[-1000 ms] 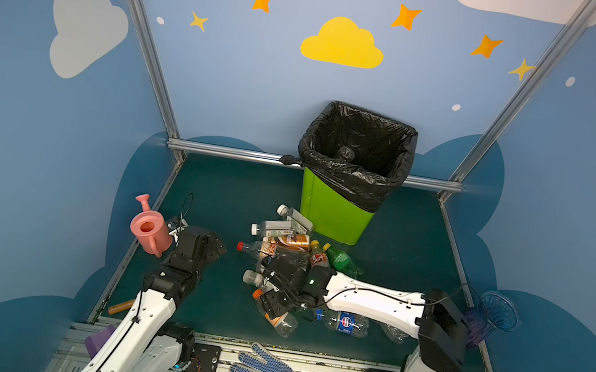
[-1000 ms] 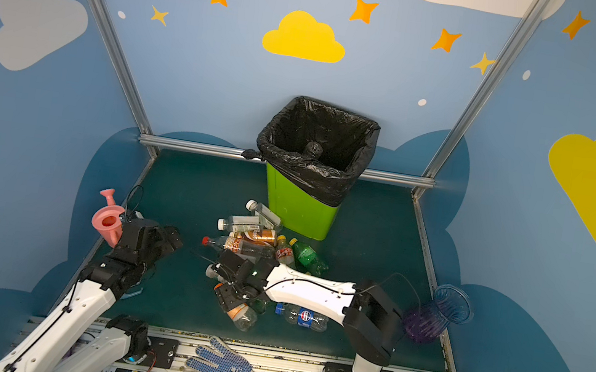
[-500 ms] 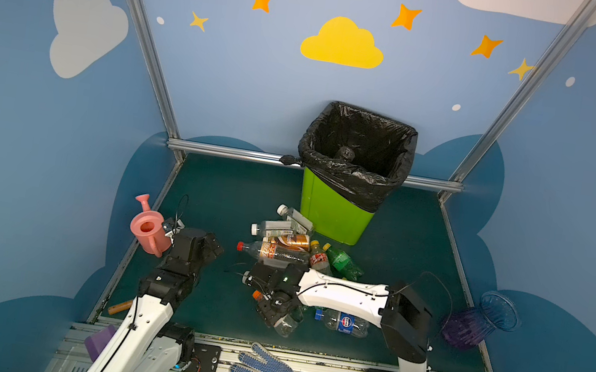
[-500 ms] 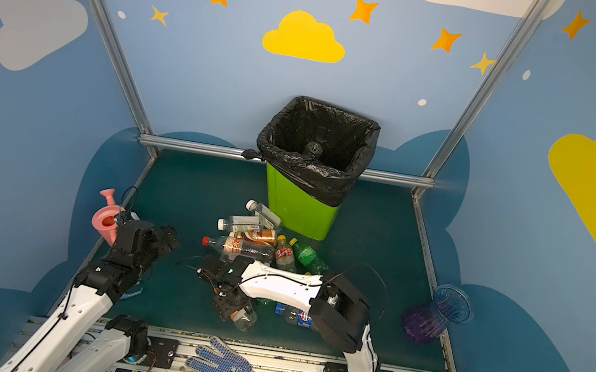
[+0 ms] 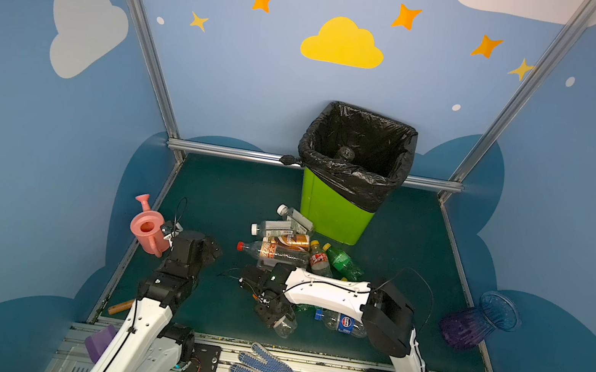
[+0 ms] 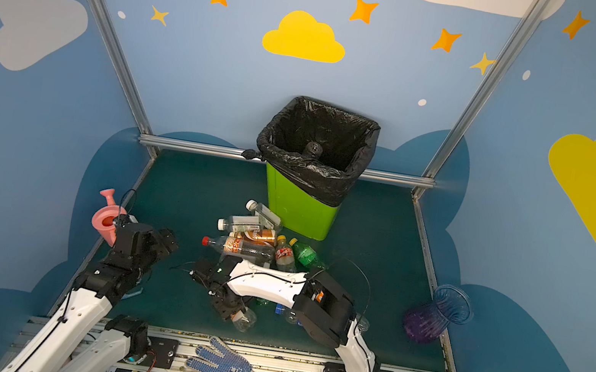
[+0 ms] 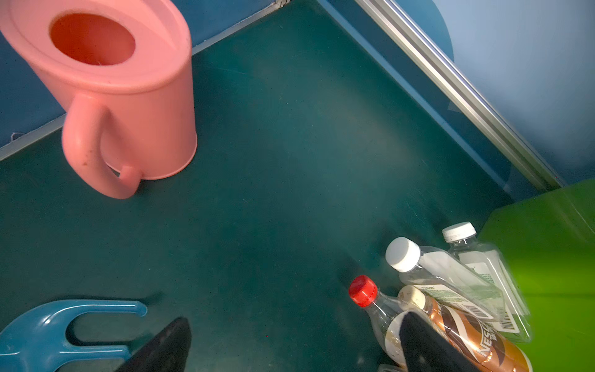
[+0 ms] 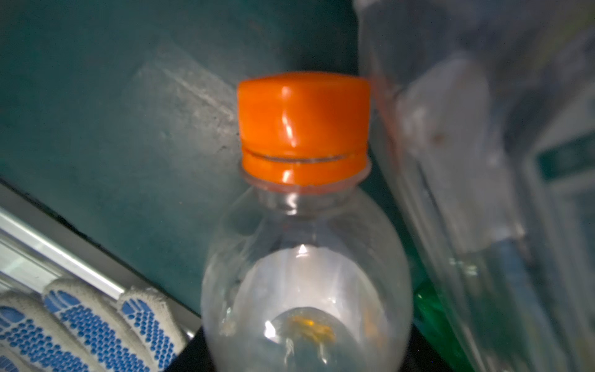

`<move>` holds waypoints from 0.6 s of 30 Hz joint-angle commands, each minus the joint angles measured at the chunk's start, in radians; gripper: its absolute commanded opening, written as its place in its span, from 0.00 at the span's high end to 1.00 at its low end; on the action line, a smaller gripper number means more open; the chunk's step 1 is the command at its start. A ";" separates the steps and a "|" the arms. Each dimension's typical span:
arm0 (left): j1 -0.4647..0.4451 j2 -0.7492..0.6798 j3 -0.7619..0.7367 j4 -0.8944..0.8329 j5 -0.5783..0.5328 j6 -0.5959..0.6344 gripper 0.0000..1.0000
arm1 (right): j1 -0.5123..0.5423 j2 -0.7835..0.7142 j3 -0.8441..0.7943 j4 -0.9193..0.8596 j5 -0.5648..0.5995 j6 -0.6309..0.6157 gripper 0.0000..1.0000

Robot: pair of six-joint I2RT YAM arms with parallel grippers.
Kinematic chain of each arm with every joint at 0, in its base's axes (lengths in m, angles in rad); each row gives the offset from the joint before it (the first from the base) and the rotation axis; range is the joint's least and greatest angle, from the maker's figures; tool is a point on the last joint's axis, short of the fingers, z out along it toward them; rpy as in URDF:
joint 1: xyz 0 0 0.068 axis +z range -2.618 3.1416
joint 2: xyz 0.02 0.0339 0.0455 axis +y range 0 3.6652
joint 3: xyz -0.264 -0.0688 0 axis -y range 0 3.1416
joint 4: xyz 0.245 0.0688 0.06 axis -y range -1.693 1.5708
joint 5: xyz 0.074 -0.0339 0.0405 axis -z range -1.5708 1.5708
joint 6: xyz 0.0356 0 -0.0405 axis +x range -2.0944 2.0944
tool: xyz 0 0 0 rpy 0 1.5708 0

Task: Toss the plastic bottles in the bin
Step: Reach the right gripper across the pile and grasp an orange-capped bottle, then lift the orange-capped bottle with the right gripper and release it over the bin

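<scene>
a small clear plastic bottle with an orange cap (image 8: pixel 304 122) lies on the dark green table floor (image 5: pixel 238 202) near the front edge. it is at the near end of the heap of plastic bottles (image 5: pixel 284 251), which trails back to the foot of the tall bright green bin lined with a black bag (image 5: pixel 332 216). the right gripper (image 5: pixel 277 316) is down on this bottle, which fills its wrist view. whether the fingers have clamped it cannot be told, as only dark edges show beside the body. the left gripper (image 7: pixel 289 351) hangs spread wide and empty near the pink plastic watering can (image 7: pixel 128 96), apart from the heap. the step in hand looks like securing one bottle. the next move calls for a firm squeeze that does not pop the slick body loose, a lift clear of its neighbours, then a carry above the bin's rim.
</scene>
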 commanded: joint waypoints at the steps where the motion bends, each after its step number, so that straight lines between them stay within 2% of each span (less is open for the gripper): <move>1: 0.008 -0.009 -0.008 -0.020 -0.010 0.011 0.00 | 0.005 -0.053 0.026 -0.019 0.012 -0.014 0.49; 10: 0.009 -0.013 -0.010 -0.019 -0.006 0.010 0.00 | -0.041 -0.327 0.066 -0.010 0.129 -0.087 0.53; 13: 0.010 -0.014 -0.017 -0.012 -0.005 0.008 0.00 | -0.075 -0.466 0.105 0.007 0.255 -0.150 0.54; 16: 0.011 -0.008 -0.025 0.011 0.007 0.004 0.00 | -0.085 -0.614 0.182 0.104 0.478 -0.358 0.53; 18: 0.010 0.004 -0.034 0.036 0.018 0.000 0.00 | -0.083 -0.695 0.283 0.195 0.578 -0.525 0.55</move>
